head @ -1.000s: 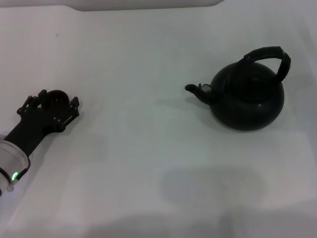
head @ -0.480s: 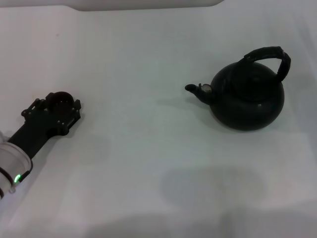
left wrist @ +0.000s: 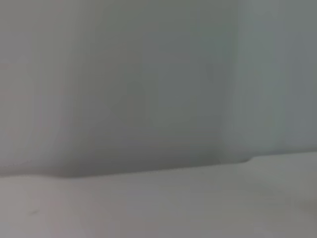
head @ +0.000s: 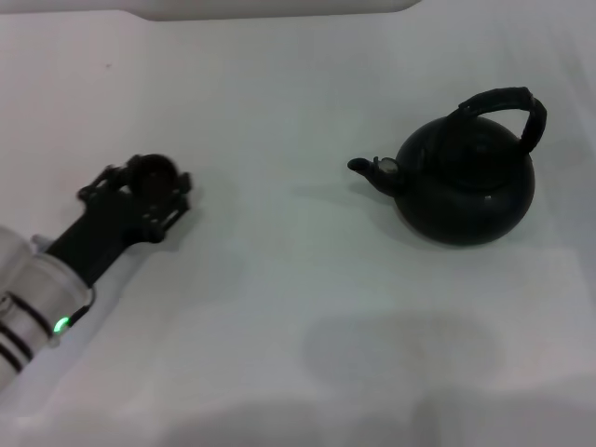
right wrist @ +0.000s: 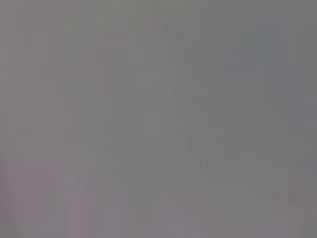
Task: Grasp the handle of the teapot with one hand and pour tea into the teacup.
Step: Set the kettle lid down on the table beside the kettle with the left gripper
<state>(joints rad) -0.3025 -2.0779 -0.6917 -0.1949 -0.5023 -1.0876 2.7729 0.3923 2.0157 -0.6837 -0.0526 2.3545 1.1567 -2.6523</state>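
In the head view, the black teapot [head: 466, 186] stands upright at the right on the white table [head: 279, 279]. Its spout [head: 362, 167] points left and its arched handle [head: 507, 101] loops over the lid, with nothing holding it. The small dark teacup [head: 152, 169] is at the left, between the fingers of my left gripper [head: 149, 183], which is shut on it. Cup and gripper are well to the left of the spout. Neither wrist view shows the teapot or the teacup. My right gripper is out of view.
The table's far edge [head: 279, 11] runs along the top of the head view. The left wrist view shows only a pale wall [left wrist: 148, 84] above the table surface [left wrist: 148, 208]. A shadow [head: 400, 349] lies on the table in front of the teapot.
My left gripper has moved right and slightly farther from me, carrying the teacup with it toward the teapot. The teapot has not moved.
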